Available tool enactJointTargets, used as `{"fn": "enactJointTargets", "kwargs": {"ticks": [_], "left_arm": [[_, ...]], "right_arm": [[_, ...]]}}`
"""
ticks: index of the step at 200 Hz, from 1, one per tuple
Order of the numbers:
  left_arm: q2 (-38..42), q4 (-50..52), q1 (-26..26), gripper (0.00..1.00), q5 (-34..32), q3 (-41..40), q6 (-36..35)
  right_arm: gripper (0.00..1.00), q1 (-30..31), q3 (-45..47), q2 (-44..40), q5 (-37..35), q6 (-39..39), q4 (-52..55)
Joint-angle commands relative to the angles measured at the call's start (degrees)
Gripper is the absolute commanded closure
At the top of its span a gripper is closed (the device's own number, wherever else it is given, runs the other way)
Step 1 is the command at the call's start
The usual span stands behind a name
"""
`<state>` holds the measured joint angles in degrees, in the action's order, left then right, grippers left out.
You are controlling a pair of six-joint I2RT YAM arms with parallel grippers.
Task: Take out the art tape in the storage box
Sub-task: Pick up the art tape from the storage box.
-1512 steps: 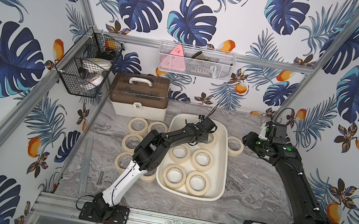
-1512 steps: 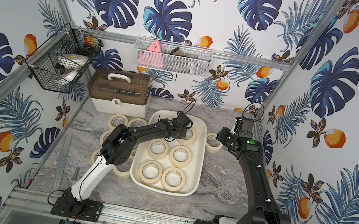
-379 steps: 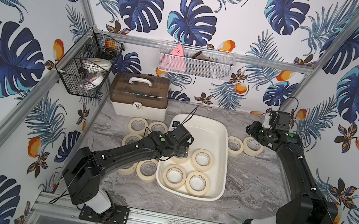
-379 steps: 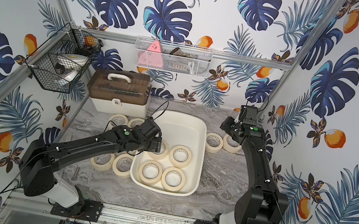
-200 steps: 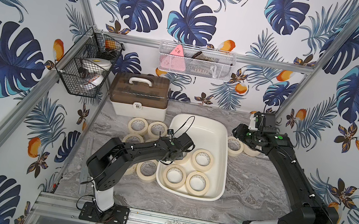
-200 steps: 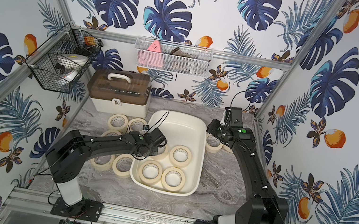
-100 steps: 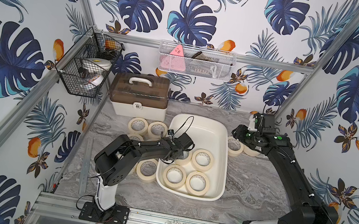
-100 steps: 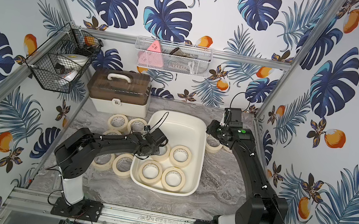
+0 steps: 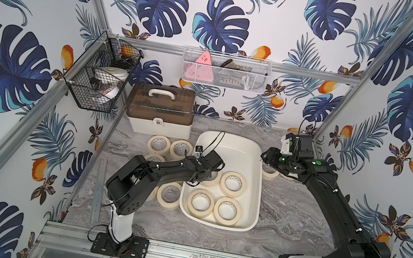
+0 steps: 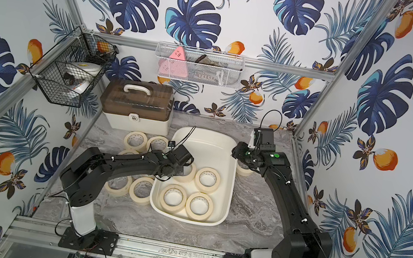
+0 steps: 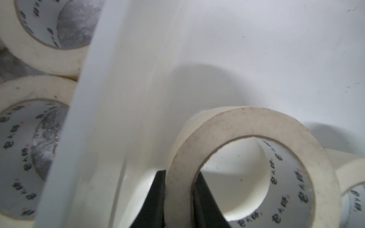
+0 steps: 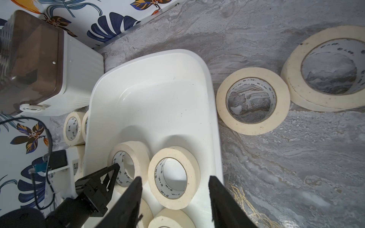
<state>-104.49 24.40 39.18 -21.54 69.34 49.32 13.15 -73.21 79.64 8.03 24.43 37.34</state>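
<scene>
Clamping art tape (image 11: 250,126), left tool (image 11: 179,175), shown by wrist views only

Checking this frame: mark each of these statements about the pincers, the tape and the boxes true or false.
1. The left pincer is shut on the wall of a tape roll inside the storage box. True.
2. The right pincer holds a roll. False: it is open and empty, up by the box's rim.
3. The storage box is empty. False: three loose rolls lie in it besides the gripped one.
4. Two rolls lie flat on the table on the right arm's side of the box. True.
5. The brown-lidded case stands open. False: its lid is shut.
</scene>
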Motion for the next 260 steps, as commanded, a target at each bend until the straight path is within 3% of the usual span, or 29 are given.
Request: {"fn": "enactJointTargets", "kwargs": {"ticks": [1, 69, 136, 190, 260], "left_arm": [[1.82, 0.70, -0.01, 0.99, -1.25, 1.20, -5.58], [5.11, 9.69, 3.62, 1.00, -4.33, 10.62, -13.65], [1.86, 18.29, 8.07, 1.00, -4.15, 23.94, -13.58], [2.35, 17.11, 8.63, 0.98, -0.93, 24.42, -11.34], [2.47, 16.81, 8.72, 0.98, -0.35, 24.10, -10.71]], "right_arm": [[0.43, 1.02, 0.49, -0.77, -0.03, 0.18, -1.31], [0.45, 6.09, 2.31, -2.82, -0.48, 1.25, -2.91], [0.46, 16.52, 0.59, -3.61, -12.88, -1.15, -1.22], [0.46, 19.37, 3.21, -2.07, -16.24, -1.97, -4.05], [0.46, 19.46, 3.56, 1.57, -15.39, -1.83, -5.69]]}}
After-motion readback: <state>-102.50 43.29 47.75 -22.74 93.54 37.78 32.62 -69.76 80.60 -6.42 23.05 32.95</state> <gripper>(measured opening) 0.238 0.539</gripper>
